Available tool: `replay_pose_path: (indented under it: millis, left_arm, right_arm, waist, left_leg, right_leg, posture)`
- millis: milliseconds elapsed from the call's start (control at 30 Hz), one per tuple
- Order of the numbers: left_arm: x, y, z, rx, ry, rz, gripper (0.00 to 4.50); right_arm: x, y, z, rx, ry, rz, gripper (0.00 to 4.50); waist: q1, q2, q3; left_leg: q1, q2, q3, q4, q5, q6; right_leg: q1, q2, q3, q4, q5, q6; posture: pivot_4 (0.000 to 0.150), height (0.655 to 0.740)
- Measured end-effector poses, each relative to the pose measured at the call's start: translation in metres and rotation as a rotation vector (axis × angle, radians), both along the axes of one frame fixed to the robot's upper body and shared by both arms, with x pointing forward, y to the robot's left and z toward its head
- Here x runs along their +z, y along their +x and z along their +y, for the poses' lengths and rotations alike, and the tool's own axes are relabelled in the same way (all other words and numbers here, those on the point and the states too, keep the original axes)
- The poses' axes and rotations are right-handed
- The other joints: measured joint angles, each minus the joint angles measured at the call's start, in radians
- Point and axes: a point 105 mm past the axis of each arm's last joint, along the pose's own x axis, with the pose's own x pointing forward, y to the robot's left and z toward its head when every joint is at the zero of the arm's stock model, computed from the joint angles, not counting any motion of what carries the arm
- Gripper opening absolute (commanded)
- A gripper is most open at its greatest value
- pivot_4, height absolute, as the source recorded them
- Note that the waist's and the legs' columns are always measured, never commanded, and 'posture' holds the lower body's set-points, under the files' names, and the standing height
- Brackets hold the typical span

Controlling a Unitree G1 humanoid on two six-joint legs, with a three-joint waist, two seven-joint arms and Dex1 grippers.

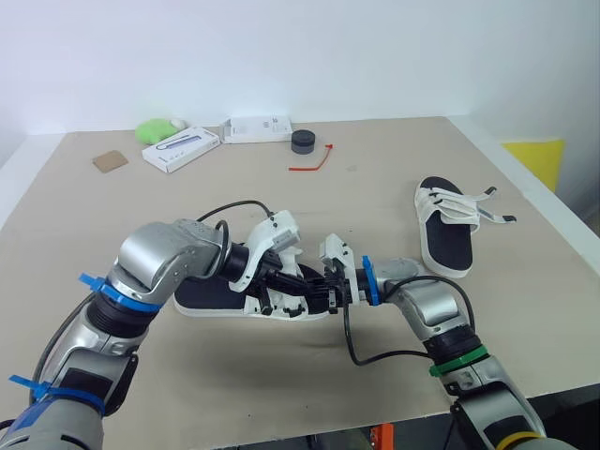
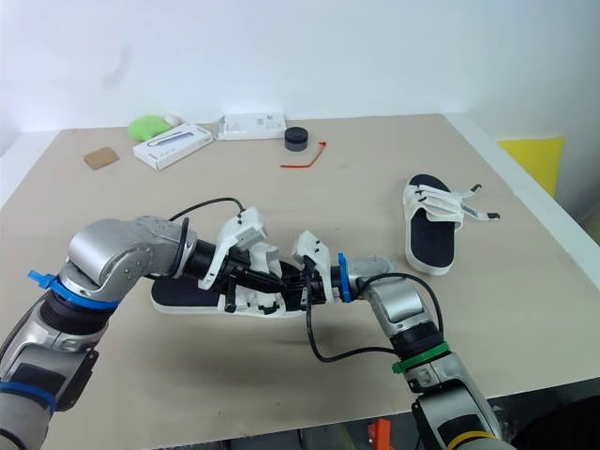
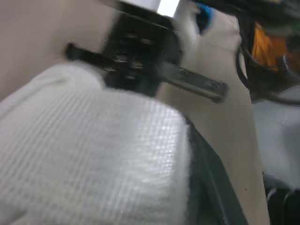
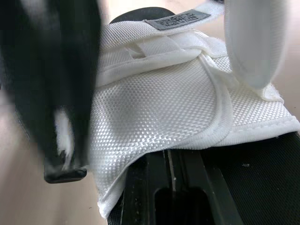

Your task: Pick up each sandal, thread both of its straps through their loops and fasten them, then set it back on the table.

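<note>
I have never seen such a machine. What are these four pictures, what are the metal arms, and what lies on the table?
This is a humanoid robot with two arms, each ending in a gripper. The two wide pictures come from a camera on its head, looking down on a beige table. The two close pictures come from cameras on its wrists. The near sandal lies before the robot; the left gripper and the right gripper meet over its white mesh straps, seen up close in the wrist views. Whether either grips a strap, I cannot tell. A second sandal lies farther off on the robot's right, its strap ends sticking out loose. At the far edge are a green object, two white boxes, a black round piece, a red tie and a brown square.
</note>
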Motion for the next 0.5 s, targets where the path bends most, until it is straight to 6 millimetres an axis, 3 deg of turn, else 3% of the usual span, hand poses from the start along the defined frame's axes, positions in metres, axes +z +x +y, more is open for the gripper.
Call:
replay_pose_path:
  millis: [267, 500]
  left_arm:
    - [-0.001, -0.007, -0.003, -0.088, -0.021, -0.013, 0.04]
    - [-0.023, -0.016, 0.0, -0.274, 0.045, -0.039, 0.04]
  right_arm:
    - [0.0, 0.0, 0.0, -0.002, 0.0, 0.0, 0.0]
    - [-0.001, 0.0, -0.001, -0.01, -0.002, 0.003, 0.0]
  waist:
    - [0.0, 0.0, 0.0]
    - [0.0, 0.0, -0.001]
  left_leg:
    - [0.0, 0.0, 0.0, 0.0, 0.0, -0.001]
    - [0.001, 0.0, 0.0, 0.0, 0.0, -0.001]
  right_leg:
    - [0.0, 0.0, 0.0, 0.0, -0.001, 0.0]
    - [0.0, 0.0, 0.0, 0.0, -0.003, -0.004]
  posture:
    - [0.15, 0.74]
    - [0.15, 0.74]
